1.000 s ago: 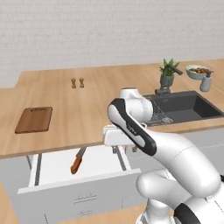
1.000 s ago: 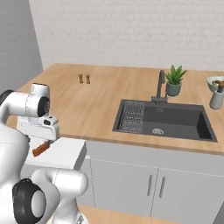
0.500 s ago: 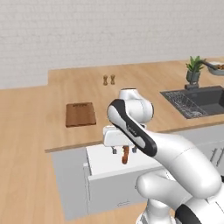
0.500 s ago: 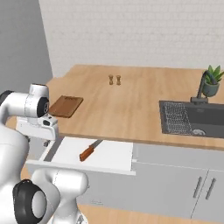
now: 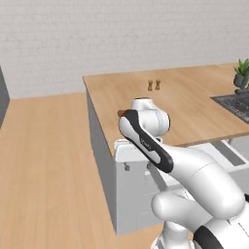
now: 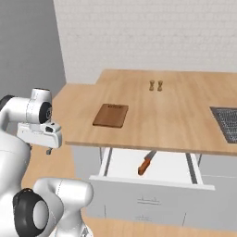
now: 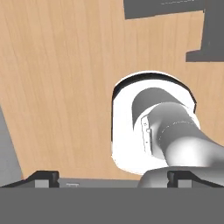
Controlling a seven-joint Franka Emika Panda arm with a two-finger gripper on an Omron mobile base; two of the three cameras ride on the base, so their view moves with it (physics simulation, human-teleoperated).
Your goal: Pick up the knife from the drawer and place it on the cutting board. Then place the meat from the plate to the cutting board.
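Well, going from left to right as I am standing here, the gripper (image 6: 48,149) is hanging off to the left of the counter, over bare floor and apart from everything the job needs. Its fingers (image 7: 41,178) are standing wide apart and gripping nothing; looking down along the hand, I am seeing only wooden floor and the robot's own base.

Next along, the cutting board (image 6: 110,115) is lying flat on the counter near its left front corner, with nothing on it. Below and a little to the right, the drawer (image 6: 152,166) is standing pulled out, and the knife (image 6: 146,162) is lying inside it at a slant, orange-brown handle toward the front panel and blade pointing back under the counter edge. Farther back, two small shakers (image 6: 155,85) are standing side by side, and the dark sink rack (image 6: 227,122) is showing at the far right edge.

To my eye, the first step is only getting under way: the knife is not yet picked up. The next move is calling for the arm to swing right, come down into the open drawer, turn the fingers across the handle and close on it. The plate and meat I am not able to make out.
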